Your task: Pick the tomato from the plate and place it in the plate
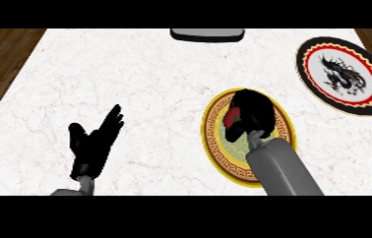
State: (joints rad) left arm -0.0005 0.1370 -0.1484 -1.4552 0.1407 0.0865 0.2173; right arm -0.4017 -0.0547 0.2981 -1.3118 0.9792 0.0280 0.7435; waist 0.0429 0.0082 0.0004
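Observation:
A yellow-rimmed plate with a patterned border lies right of centre on the counter. My right hand hangs over it, fingers curled round a red tomato, of which only a small red patch shows at the hand's left side. At the far right lies a second plate with a black and red rim and a dragon picture on white. My left hand rests open at the lower left, fingers up, away from both plates.
A grey object sits at the counter's far edge, top centre. The white marble counter ends in dark wood floor at the left and top right corner.

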